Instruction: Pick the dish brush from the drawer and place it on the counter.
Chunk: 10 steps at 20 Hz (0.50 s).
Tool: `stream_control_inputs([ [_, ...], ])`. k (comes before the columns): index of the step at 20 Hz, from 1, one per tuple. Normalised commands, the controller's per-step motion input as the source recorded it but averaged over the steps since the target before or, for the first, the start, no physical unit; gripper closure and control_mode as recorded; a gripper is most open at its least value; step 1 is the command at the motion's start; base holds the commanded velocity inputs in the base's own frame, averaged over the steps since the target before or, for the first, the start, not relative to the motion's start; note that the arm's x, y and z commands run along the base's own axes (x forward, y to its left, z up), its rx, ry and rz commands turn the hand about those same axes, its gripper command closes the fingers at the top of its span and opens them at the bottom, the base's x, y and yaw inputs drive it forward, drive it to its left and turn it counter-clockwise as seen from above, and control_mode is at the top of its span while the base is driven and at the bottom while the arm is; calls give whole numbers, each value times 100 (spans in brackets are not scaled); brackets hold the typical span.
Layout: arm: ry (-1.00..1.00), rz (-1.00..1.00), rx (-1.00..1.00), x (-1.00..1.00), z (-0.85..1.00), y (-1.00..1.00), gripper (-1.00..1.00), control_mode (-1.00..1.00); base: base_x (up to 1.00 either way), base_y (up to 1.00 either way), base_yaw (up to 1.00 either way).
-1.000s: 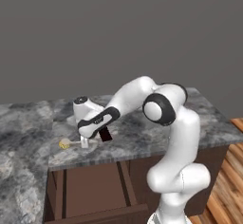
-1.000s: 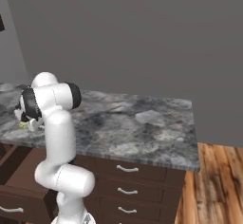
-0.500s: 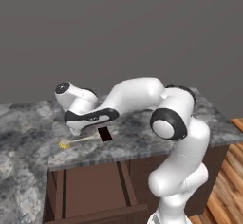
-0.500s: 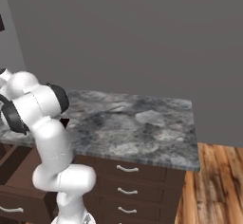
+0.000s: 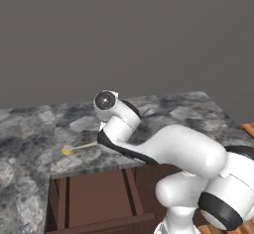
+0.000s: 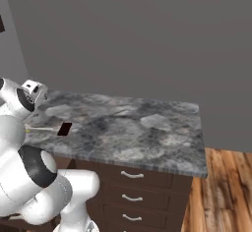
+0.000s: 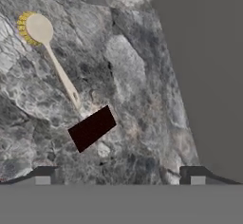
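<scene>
The arm has swung up and away from the dish brush [image 7: 49, 53], which lies flat on the counter [image 6: 147, 128] near its front edge, above the open drawer [image 5: 94, 198]. The gripper [image 7: 119, 175] hovers over the stone, fingertips spread and empty. A small dark rectangle [image 7: 92, 128] sits just past the handle's end.

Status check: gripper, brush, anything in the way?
Gripper open, empty, above counter. Dish brush flat on counter, out of drawer. Dark rectangle by handle tip; no obstruction.

counter [image 7: 142, 76]: grey-black stone | on it: dish brush [image 7: 50, 52], dark rectangle [image 7: 92, 128] just beside handle
</scene>
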Motion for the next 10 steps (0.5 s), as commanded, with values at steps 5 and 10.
stream_control_inputs([
  [5, -39, -15, 19, -73, 3, -85, -100, -100, 0, 0, 0],
  [10, -15, -14, 32, -99, -1, -98, -100, -100, 0, 0, 0],
])
